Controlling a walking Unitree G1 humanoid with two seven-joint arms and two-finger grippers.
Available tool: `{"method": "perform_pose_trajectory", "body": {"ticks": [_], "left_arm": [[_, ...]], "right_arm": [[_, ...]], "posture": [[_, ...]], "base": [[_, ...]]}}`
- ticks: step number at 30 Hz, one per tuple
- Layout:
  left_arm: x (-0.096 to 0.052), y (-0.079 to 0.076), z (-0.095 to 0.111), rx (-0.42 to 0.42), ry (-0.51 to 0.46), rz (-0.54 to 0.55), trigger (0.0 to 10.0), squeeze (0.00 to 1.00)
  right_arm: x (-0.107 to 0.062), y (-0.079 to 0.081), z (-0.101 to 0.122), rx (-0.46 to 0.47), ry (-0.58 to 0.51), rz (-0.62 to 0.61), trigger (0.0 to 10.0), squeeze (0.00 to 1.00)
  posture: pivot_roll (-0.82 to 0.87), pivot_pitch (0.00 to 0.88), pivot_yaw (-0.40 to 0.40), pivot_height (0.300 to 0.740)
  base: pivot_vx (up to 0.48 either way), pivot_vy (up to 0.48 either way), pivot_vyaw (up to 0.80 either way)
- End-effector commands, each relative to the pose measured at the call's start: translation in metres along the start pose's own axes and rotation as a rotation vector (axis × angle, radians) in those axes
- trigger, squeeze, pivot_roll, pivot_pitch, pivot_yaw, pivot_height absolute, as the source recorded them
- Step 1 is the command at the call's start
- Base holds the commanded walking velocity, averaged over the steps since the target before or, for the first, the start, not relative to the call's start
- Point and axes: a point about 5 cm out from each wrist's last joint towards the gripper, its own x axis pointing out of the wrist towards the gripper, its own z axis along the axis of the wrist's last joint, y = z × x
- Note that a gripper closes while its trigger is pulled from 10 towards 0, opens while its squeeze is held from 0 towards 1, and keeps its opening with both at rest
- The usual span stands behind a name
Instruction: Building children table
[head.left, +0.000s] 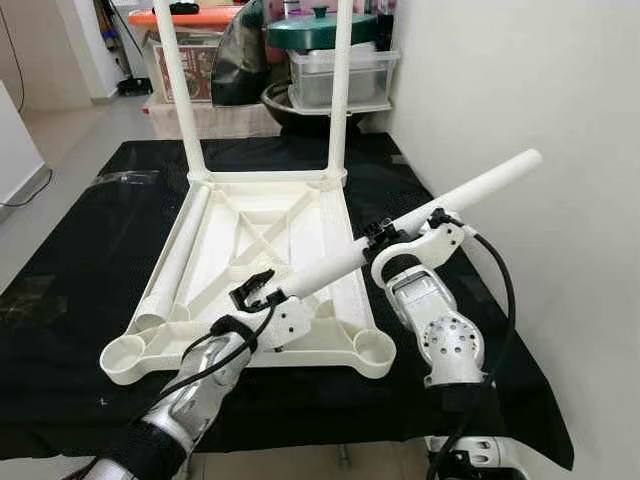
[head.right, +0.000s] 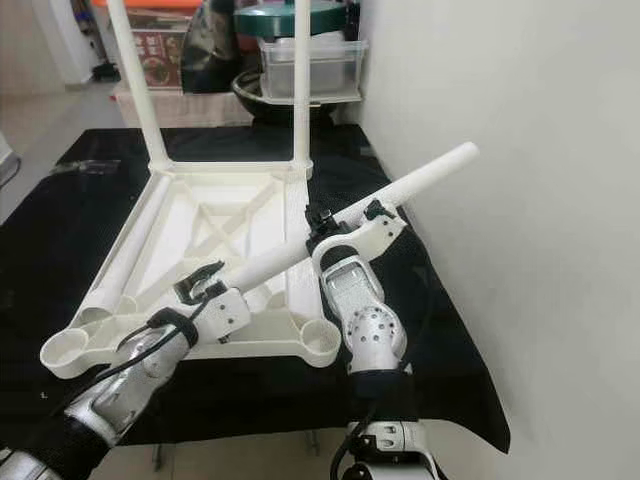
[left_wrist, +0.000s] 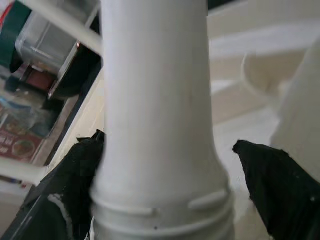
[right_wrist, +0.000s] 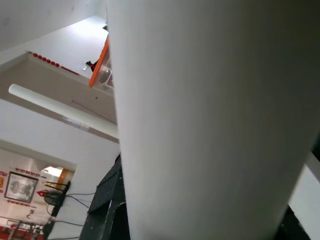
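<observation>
Both grippers — left gripper (head.left: 256, 290), right gripper (head.left: 410, 228) — clasp leg (head.left: 400, 225)

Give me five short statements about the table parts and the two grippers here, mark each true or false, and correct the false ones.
1. The tabletop lies upside down on the black cloth. True.
2. Two legs already stand upright in the far corner sockets. True.
3. All four legs are fitted. False: both near corner sockets are empty, and a loose leg lies in the tabletop along its left edge.
4. The right gripper hangs idle while the left gripper holds the white leg alone. False: both grippers are on the leg, right near its middle, left near its lower end.
5. The held leg stands vertical. False: it slants up toward the right wall.
</observation>
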Motion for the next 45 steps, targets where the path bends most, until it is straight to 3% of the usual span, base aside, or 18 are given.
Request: {"method": "perform_pose_trajectory", "body": {"ticks": [1,3,4,6,11,15,17,18,20,21,23,24,27,29,32,33,37,45], "left_arm": [[-0.007,0.004,0.015,-0.031,-0.071,-0.030,10.0,1.00],[-0.012,0.001,0.029,-0.032,-0.156,-0.069,10.0,1.00],[-0.015,-0.001,0.039,-0.015,-0.224,-0.090,10.0,0.05],[-0.014,0.000,0.042,-0.006,-0.237,-0.084,10.0,0.00],[-0.012,0.002,0.040,-0.001,-0.217,-0.068,10.0,0.00],[-0.014,0.002,0.037,-0.024,-0.202,-0.076,10.0,0.00],[-0.018,-0.002,0.031,-0.029,-0.175,-0.100,10.0,0.00],[-0.018,-0.002,0.031,-0.029,-0.175,-0.100,10.0,0.00],[-0.023,-0.008,0.022,-0.048,-0.137,-0.126,10.0,0.00],[-0.023,-0.008,0.022,-0.048,-0.137,-0.126,10.0,0.00],[-0.024,-0.009,0.019,-0.050,-0.125,-0.133,10.0,0.00],[-0.026,-0.012,0.016,-0.057,-0.114,-0.141,10.0,0.00],[-0.028,-0.016,0.013,-0.056,-0.104,-0.155,10.0,0.00],[-0.032,-0.023,0.010,-0.074,-0.090,-0.165,10.0,0.00],[-0.033,-0.024,0.009,-0.083,-0.090,-0.161,10.0,0.00],[-0.033,-0.023,0.009,-0.095,-0.089,-0.153,10.0,0.00],[-0.032,-0.023,0.007,-0.087,-0.077,-0.157,10.0,0.00],[-0.032,-0.023,0.003,-0.080,-0.069,-0.160,10.0,0.00]], "right_arm": [[0.008,0.036,-0.004,0.008,-0.018,0.102,0.0,0.00],[0.012,0.033,0.008,-0.029,-0.071,0.076,0.0,0.00],[0.014,0.028,0.019,-0.100,-0.140,0.034,0.0,0.00],[0.016,0.025,0.027,-0.139,-0.187,-0.004,0.0,0.00],[0.017,0.023,0.034,-0.152,-0.225,-0.020,0.0,0.00],[0.018,0.030,0.049,-0.147,-0.253,0.042,0.0,0.00],[0.016,0.047,0.064,-0.144,-0.273,0.200,0.0,0.00],[0.016,0.047,0.064,-0.144,-0.273,0.200,0.0,0.00],[0.001,0.082,0.076,-0.168,-0.255,0.542,0.0,0.00],[0.001,0.082,0.076,-0.168,-0.255,0.542,0.0,0.00],[-0.007,0.093,0.078,-0.181,-0.242,0.656,0.0,0.00],[-0.018,0.106,0.081,-0.195,-0.225,0.808,0.0,0.00],[-0.025,0.115,0.086,-0.183,-0.218,0.912,0.0,0.00],[-0.045,0.133,0.088,-0.171,-0.180,1.140,0.0,0.00],[-0.052,0.137,0.086,-0.168,-0.158,1.220,0.0,0.00],[-0.061,0.140,0.082,-0.182,-0.118,1.309,0.0,0.00],[-0.068,0.129,0.058,-0.296,0.005,1.385,0.0,0.00],[-0.067,0.122,0.057,-0.361,0.028,1.353,0.0,0.00]], "posture": [[0.03,0.000,-0.073,0.740],[0.04,0.000,-0.078,0.740],[0.05,0.000,-0.085,0.740],[0.05,0.000,-0.086,0.740],[0.05,0.000,-0.084,0.740],[0.04,0.000,-0.074,0.740],[0.04,0.000,-0.073,0.740],[0.04,0.000,-0.073,0.740],[0.04,0.000,-0.070,0.740],[0.04,0.000,-0.070,0.740],[0.04,0.000,-0.070,0.740],[0.04,0.000,-0.073,0.740],[0.04,0.000,-0.077,0.740],[0.05,0.000,-0.080,0.740],[0.05,0.000,-0.080,0.740],[0.05,0.000,-0.080,0.740],[0.05,0.000,-0.076,0.740],[0.04,0.000,-0.070,0.740]], "base": [[0.000,0.000,0.00],[0.000,0.000,0.00],[0.000,0.000,0.00],[0.000,0.000,0.00],[0.000,0.000,0.00],[0.000,0.000,0.00],[0.000,0.000,0.00],[0.000,0.000,0.00],[0.000,0.000,0.00],[0.000,0.000,0.00],[0.000,0.000,0.00],[0.000,0.000,0.00],[0.000,0.000,0.00],[0.000,0.000,0.00],[0.000,0.000,0.00],[0.000,0.000,0.00],[0.000,0.000,0.00],[0.000,0.000,0.00]]}}
